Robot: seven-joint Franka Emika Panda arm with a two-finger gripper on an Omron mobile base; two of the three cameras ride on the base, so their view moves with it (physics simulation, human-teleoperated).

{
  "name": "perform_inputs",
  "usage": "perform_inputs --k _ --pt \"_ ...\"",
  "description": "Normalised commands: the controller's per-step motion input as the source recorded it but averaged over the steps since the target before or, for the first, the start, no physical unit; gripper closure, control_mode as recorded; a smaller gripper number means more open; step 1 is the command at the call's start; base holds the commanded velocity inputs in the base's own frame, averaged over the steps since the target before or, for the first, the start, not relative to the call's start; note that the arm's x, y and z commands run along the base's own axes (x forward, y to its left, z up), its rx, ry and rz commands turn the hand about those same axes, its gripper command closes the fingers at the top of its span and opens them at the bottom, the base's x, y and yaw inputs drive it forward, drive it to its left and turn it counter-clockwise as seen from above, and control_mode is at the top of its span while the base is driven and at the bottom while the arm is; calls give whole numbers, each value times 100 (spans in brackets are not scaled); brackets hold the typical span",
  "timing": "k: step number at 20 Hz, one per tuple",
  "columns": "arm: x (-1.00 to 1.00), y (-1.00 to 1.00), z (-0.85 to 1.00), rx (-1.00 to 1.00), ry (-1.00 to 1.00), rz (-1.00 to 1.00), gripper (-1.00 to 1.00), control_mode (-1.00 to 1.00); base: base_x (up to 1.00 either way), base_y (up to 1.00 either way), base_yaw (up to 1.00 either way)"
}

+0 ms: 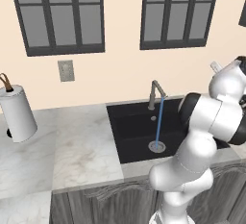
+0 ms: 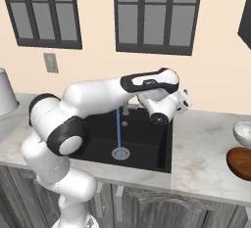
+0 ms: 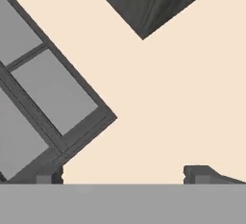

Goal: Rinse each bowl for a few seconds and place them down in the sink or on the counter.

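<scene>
Fingertips (image 3: 48, 175) of the empty gripper (image 3: 122, 175) stand spread wide, facing the wall; water streams into the sink (image 2: 147, 148).

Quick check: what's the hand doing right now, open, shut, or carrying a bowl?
Hand: open, fingers wide apart, holding nothing, aimed at the wall and window.

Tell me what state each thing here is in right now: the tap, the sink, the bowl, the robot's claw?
Tap: running, a thin stream falls to the drain.
Sink: nothing seen in its visible part.
Brown bowl: on the counter right of the sink, untouched.
White bowl: on the counter behind the brown one.
Gripper: open, holding nothing, facing the wall.
</scene>
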Motion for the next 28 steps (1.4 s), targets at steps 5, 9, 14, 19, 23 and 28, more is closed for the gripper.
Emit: perform_inputs --k 5,9,14,19,23,28 --pt "-14 -25 30 5 36 -20 -100 -100 0 0 0" --pt "-1 -21 6 5 47 -23 -100 -100 0 0 0" --pt "-4 -46 10 7 45 -21 -100 -100 0 0 0" --pt "-16 -70 25 9 38 -18 -100 -100 0 0 0" --pt "-16 -70 44 10 32 -16 -100 -100 0 0 0" --pt "-14 -53 67 11 19 -12 -100 -100 0 0 0"
